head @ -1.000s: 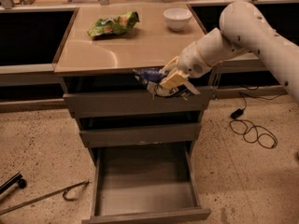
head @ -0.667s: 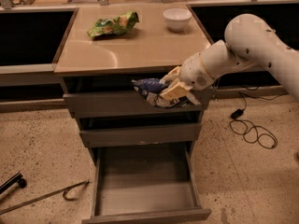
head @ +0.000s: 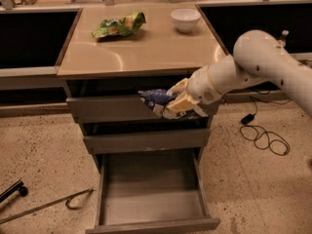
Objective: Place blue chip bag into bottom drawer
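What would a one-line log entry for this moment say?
gripper: shut on blue chip bag, in front of top drawer | bottom drawer: open below | step: bag not yet in drawer

No lettering could be read anywhere: the markings on the blue chip bag (head: 155, 97) and the print on the green and yellow snack bag (head: 118, 25) were too blurred. The gripper (head: 174, 100) hung before the upper drawer fronts (head: 107, 109), clamped on the blue chip bag.
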